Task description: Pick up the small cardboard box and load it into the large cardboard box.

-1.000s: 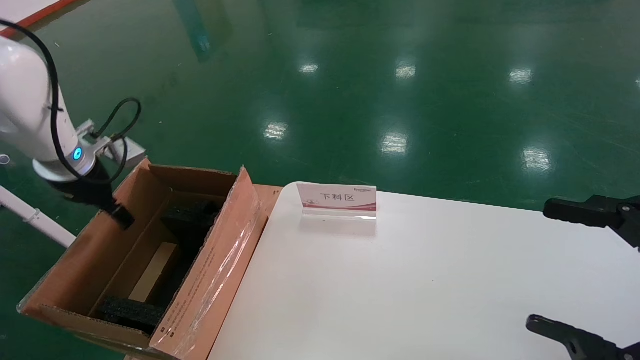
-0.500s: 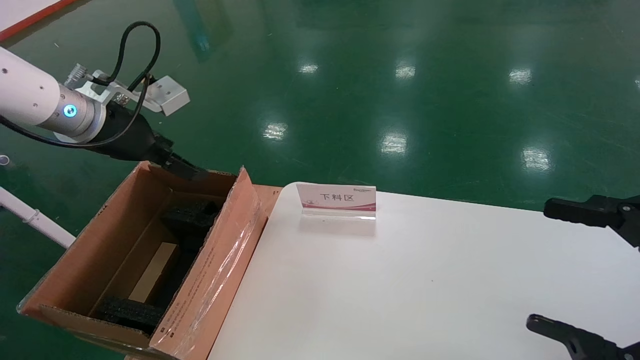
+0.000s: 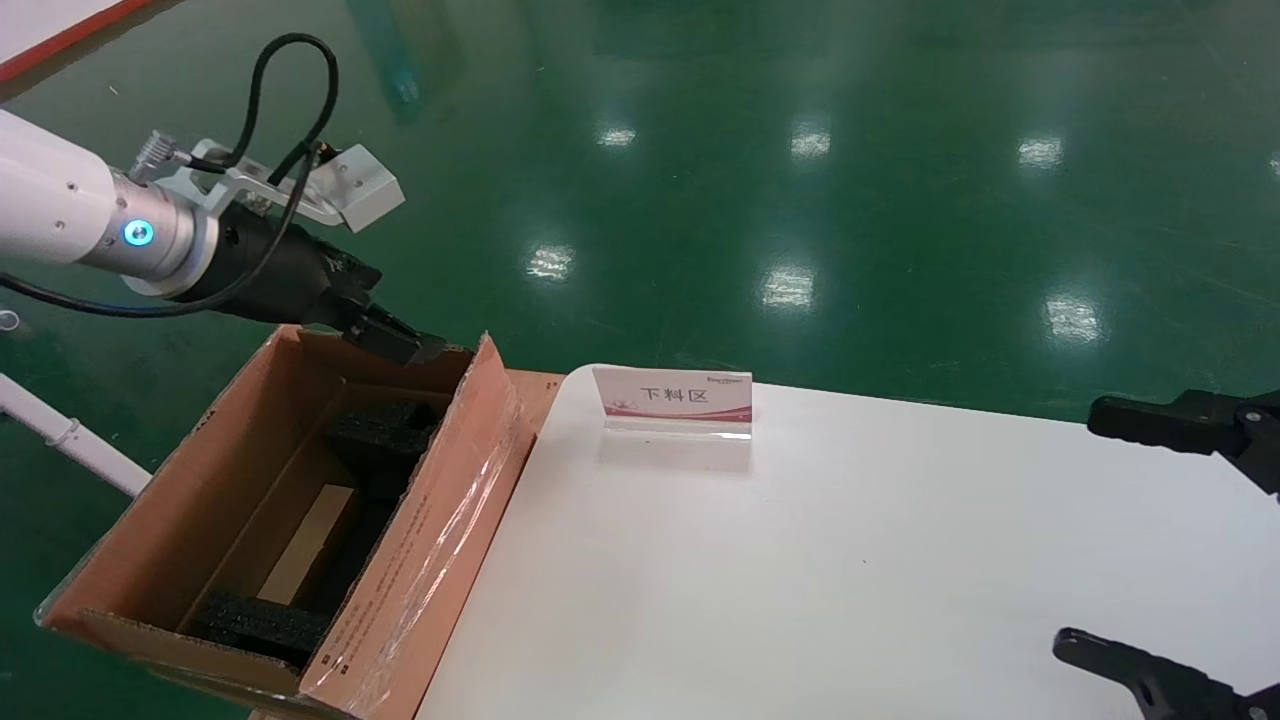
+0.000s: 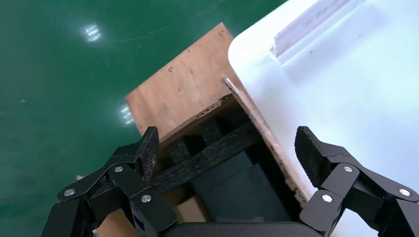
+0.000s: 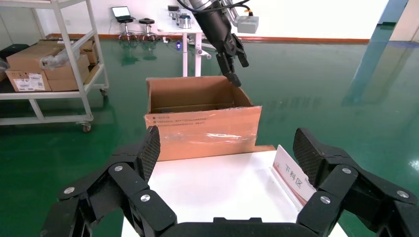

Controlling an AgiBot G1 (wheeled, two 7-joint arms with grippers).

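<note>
The large cardboard box [image 3: 420, 540] stands open at the white table's left end, with its flaps upright and black foam [image 3: 375, 430] inside. A tan surface [image 3: 308, 545] lies low between the foam pieces; I cannot tell whether it is the small cardboard box. My left gripper [image 3: 405, 345] hovers over the carton's far end, open and holding nothing. In the left wrist view its fingers [image 4: 148, 150] straddle the foam [image 4: 207, 158] below. My right gripper [image 3: 1078, 528] is parked open over the table's right edge, empty.
An acrylic sign stand [image 3: 675, 400] with red print sits at the table's [image 3: 800, 560] far edge. The green floor surrounds the table. In the right wrist view a shelf trolley [image 5: 54, 69] with cartons stands behind the carton [image 5: 202, 123].
My left gripper rose from beside the carton's left wall and swung to above its far end, then edged slightly right. The right arm has not moved.
</note>
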